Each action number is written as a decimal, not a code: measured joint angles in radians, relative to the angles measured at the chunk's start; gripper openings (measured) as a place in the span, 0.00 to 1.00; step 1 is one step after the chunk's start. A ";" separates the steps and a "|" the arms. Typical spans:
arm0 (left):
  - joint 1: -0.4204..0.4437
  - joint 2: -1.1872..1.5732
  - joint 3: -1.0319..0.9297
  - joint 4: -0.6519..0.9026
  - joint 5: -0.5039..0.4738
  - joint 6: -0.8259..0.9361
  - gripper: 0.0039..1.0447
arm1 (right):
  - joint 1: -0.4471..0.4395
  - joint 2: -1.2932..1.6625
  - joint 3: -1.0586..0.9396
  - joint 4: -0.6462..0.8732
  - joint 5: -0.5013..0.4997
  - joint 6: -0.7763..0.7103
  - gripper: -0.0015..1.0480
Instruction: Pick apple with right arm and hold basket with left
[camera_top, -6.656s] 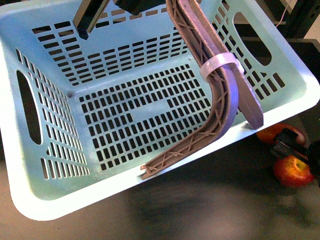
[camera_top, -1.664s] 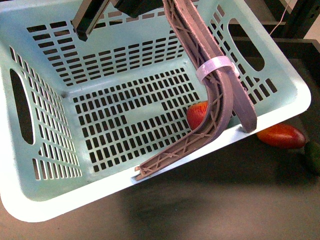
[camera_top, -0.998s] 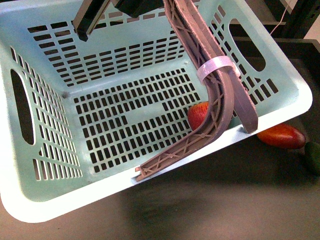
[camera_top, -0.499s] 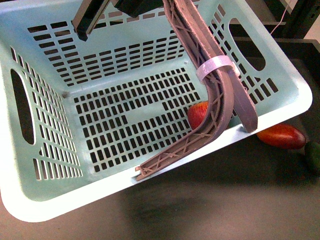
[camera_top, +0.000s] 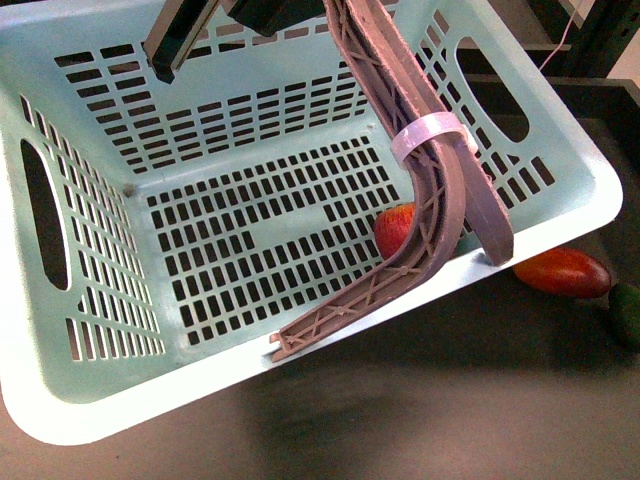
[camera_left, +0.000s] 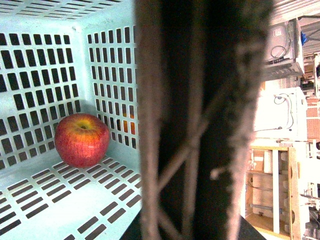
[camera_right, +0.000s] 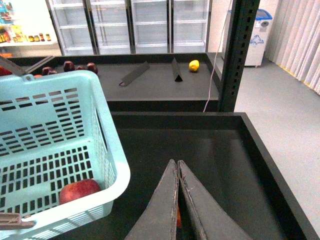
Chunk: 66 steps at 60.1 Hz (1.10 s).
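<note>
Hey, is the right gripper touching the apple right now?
Apart. The right wrist view shows the right gripper shut outside the basket, with the basket's wall and a clear gap between it and the apple inside.

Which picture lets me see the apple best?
The left wrist view: the whole apple shows up close, yellow top included. In the front view the left gripper's brown finger hides part of it; in the right wrist view the basket rim covers its lower part.
</note>
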 joint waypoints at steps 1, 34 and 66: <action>0.000 0.000 0.000 0.000 0.000 0.000 0.04 | 0.000 0.000 0.000 0.000 0.000 0.000 0.02; 0.000 0.002 0.000 0.000 0.001 0.000 0.04 | 0.000 -0.004 0.000 -0.003 0.000 -0.002 0.67; 0.040 0.011 -0.055 0.287 -0.475 -0.273 0.04 | 0.000 -0.005 0.000 -0.003 0.000 -0.002 0.92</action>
